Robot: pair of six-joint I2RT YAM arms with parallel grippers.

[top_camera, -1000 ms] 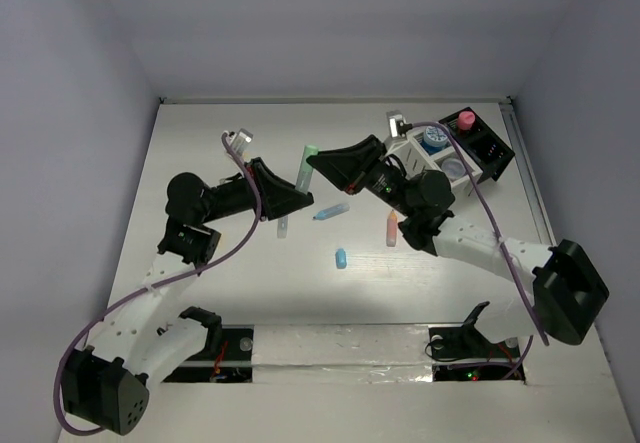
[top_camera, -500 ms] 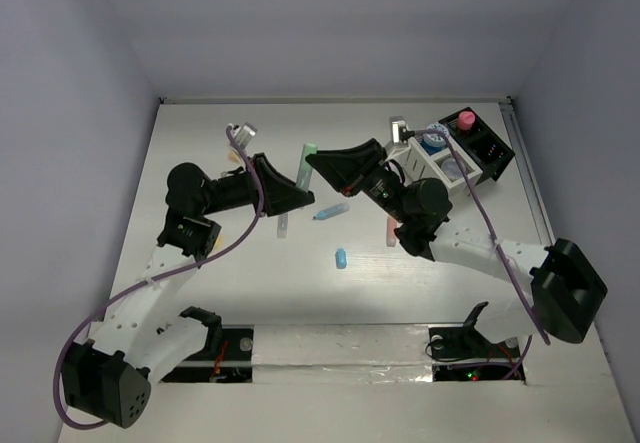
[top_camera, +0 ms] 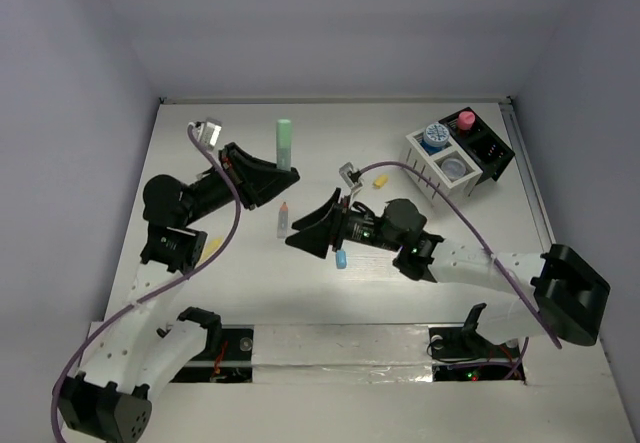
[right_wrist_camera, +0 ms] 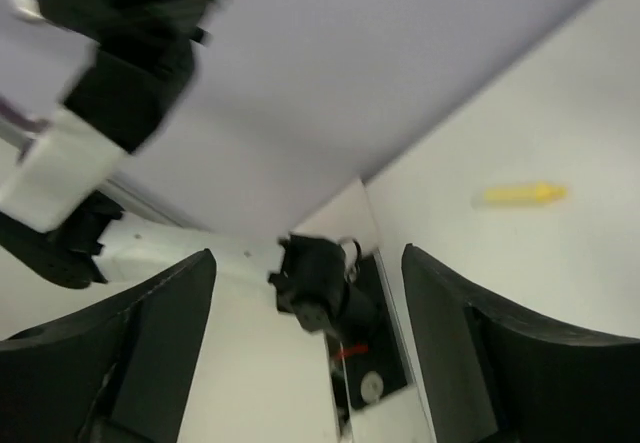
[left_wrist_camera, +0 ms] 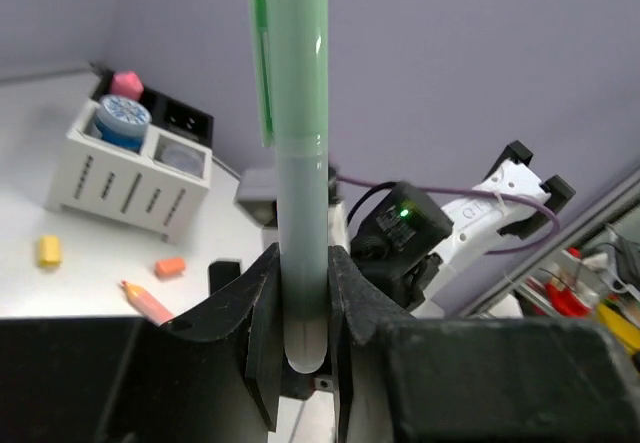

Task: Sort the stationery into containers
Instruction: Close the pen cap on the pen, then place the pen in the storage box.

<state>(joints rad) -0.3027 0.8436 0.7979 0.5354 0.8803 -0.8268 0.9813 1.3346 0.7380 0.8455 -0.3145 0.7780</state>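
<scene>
My left gripper [top_camera: 272, 175] is shut on a mint green pen [top_camera: 285, 141], which stands upright between the jaws [left_wrist_camera: 296, 153], above the table's back left. My right gripper [top_camera: 308, 227] stands open over the middle of the table with nothing between its fingers [right_wrist_camera: 308, 268]. The white and black organizer [top_camera: 432, 176] sits at the back right. It holds a blue jar [top_camera: 435, 135], a grey jar [top_camera: 455, 166] and a pink jar [top_camera: 466, 119]. Loose on the table are a yellow capsule [top_camera: 380, 180], a blue capsule [top_camera: 341, 259] and a short white pen [top_camera: 284, 220].
A yellow piece [top_camera: 212, 250] lies beside the left arm's elbow. The left wrist view also shows an orange capsule [left_wrist_camera: 170, 266] and an orange pen [left_wrist_camera: 145, 303] in front of the organizer [left_wrist_camera: 120, 188]. Grey walls enclose the table on three sides.
The right gripper, shut next to the mint pen earlier, has opened and swung down to the middle of the table. The left gripper has carried the pen back and left.
</scene>
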